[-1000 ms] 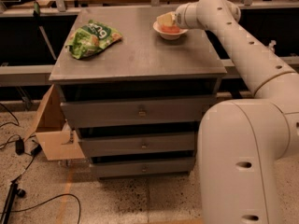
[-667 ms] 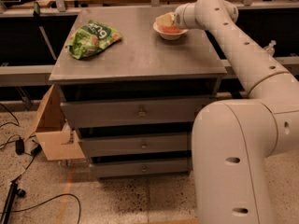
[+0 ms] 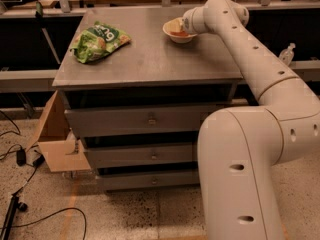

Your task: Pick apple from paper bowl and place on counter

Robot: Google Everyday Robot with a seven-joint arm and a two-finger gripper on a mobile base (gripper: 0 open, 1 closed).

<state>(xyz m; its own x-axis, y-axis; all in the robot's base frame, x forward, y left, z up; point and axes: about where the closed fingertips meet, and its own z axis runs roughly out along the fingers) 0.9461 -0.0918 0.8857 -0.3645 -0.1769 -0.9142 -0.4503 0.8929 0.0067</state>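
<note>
Fingers (image 3: 183, 28) sit inside paper bowl (image 3: 169, 30) with apple (image 3: 178, 33), at counter (image 3: 150, 59) far-right corner.

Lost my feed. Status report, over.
End effector at paper bowl, far right of counter. Apple in bowl. Green snack bag left, well clear.

The only print is on the green snack bag (image 3: 100, 42), lying at about ten o'clock on the counter (image 3: 150, 66): large white letters, tilted, too unclear to read. No other text or number is legible. The gripper (image 3: 181, 27) is at the paper bowl (image 3: 175, 38), at about one o'clock.
</note>
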